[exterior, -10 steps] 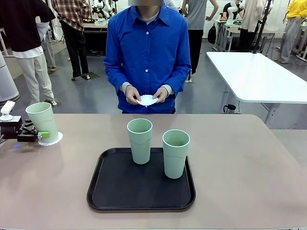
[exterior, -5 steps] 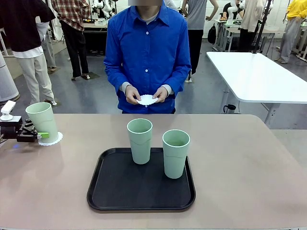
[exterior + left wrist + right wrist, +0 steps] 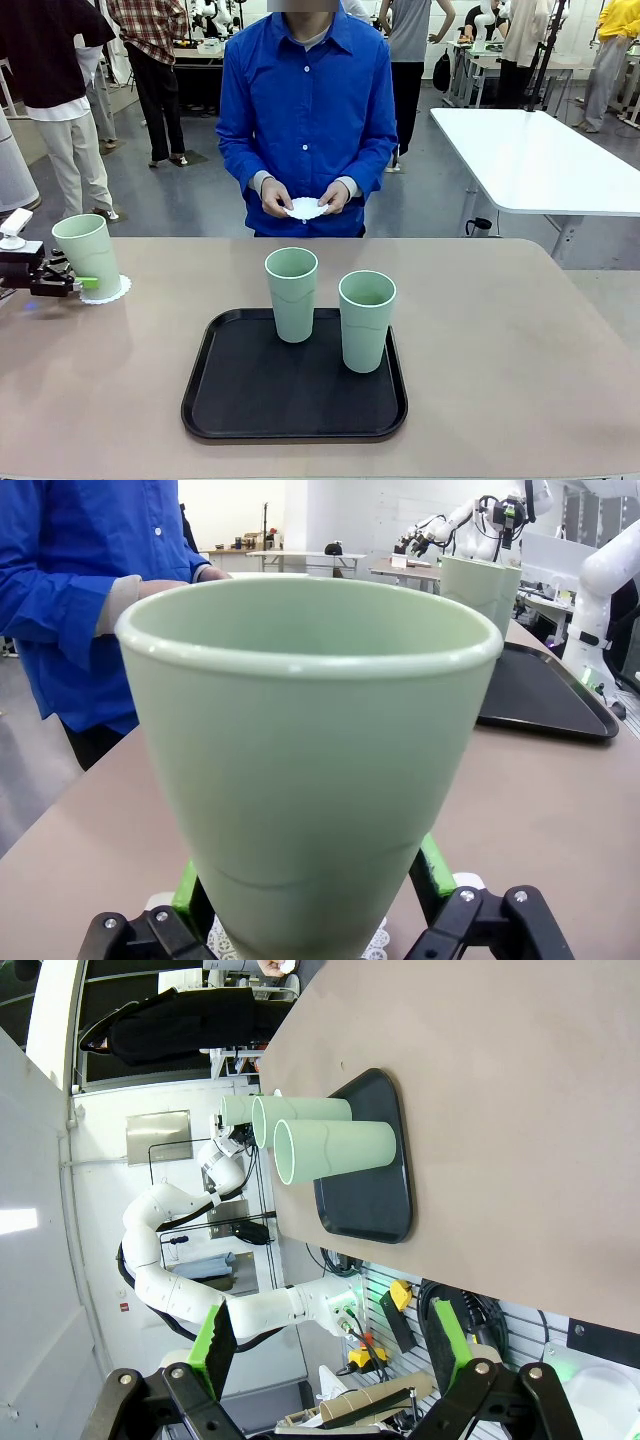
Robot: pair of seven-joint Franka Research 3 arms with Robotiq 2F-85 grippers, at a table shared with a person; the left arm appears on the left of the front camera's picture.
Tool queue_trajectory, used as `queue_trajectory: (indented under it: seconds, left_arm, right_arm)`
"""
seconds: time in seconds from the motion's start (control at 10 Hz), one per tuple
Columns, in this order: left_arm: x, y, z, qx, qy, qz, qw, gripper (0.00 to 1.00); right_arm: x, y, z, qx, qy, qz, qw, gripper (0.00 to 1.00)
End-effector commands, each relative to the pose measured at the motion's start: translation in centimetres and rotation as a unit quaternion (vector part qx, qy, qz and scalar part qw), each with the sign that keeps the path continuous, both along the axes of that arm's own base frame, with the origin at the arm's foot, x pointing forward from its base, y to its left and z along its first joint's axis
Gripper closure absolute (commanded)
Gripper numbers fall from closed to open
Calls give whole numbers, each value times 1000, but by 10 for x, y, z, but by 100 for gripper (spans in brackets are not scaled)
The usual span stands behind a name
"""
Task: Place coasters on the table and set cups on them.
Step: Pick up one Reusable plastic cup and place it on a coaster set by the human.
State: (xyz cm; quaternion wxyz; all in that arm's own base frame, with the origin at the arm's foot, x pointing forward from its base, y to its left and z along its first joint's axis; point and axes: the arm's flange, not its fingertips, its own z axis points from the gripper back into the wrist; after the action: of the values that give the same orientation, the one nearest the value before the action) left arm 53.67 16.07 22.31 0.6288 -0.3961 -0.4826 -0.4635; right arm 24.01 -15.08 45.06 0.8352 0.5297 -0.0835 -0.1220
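One mint-green cup (image 3: 88,255) stands upright on a lacy white coaster (image 3: 110,292) at the far left of the tan table (image 3: 500,350). My left gripper (image 3: 78,279) is open, its green pads (image 3: 432,865) flanking the base of this cup (image 3: 310,730). Two more cups (image 3: 292,293) (image 3: 366,320) stand on the black tray (image 3: 230,400) in the middle. Across the table, a person holds another white coaster (image 3: 307,209) in both hands. My right gripper (image 3: 325,1345) hangs open off the table's side with nothing between its fingers.
The black tray fills the table's centre front. The person in a blue shirt stands close to the far edge. Bare tabletop stretches to the right of the tray and between the tray and the left cup. A white table (image 3: 530,160) stands beyond at the back right.
My left gripper has drawn back slightly to the left while the cup stays on its coaster. Nothing else has moved.
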Motion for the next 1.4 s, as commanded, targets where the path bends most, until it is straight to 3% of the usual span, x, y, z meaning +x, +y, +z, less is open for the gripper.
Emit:
queue_trajectory:
  seconds: [0.0,0.8,1.1,1.3]
  left_arm:
    - [-3,11,9,2,2,-7,1000,0]
    - [-15,55,18,4,-15,26,1000,0]
    - [-37,71,33,36,-21,44,998,0]
    - [-64,62,53,79,3,85,993,0]
  right_arm:
    - [0,0,0,5,-6,1,1000,0]
    - [0,0,0,5,-6,1,1000,0]
    - [0,0,0,5,-6,1,1000,0]
    - [0,0,0,5,-6,1,1000,0]
